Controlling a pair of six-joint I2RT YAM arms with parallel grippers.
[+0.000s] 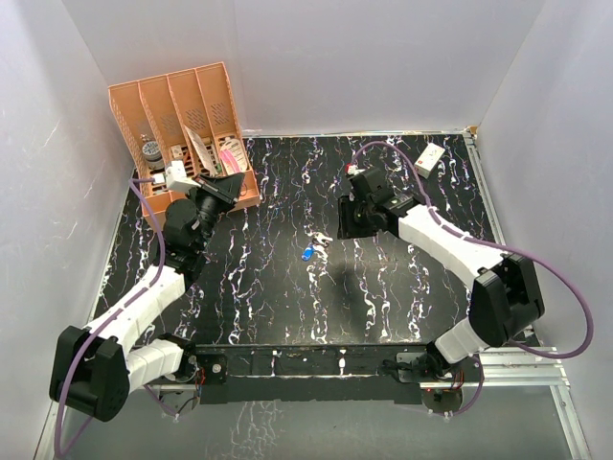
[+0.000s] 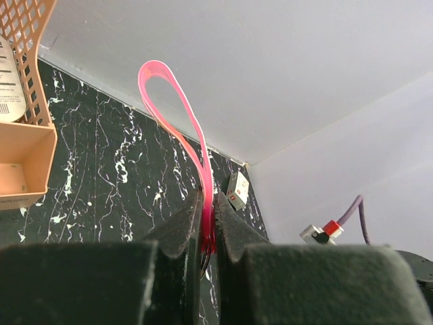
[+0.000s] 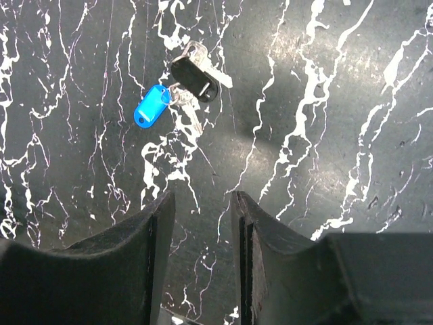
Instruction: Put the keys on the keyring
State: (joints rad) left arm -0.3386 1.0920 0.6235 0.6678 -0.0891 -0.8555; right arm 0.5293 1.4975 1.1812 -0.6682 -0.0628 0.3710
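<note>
The keys lie in a small bunch on the black marbled table: a blue-headed one [image 3: 150, 106] and a black-headed one [image 3: 193, 76] with silver blades between them. The top view shows them mid-table, blue key [image 1: 306, 253] lowest. My right gripper [image 3: 201, 196] is open just to their right [image 1: 345, 228], nothing between its fingers, the keys ahead of the tips. My left gripper [image 2: 208, 200] is shut on the keyring [image 2: 177, 118], a pink strap loop that stands up out of the jaws. That gripper [image 1: 218, 187] sits beside the orange organizer.
An orange slotted organizer [image 1: 182, 125] with several items stands at the back left, close to the left gripper. A small white box [image 1: 430, 156] lies at the back right. White walls enclose the table on three sides. Purple cables loop off both arms.
</note>
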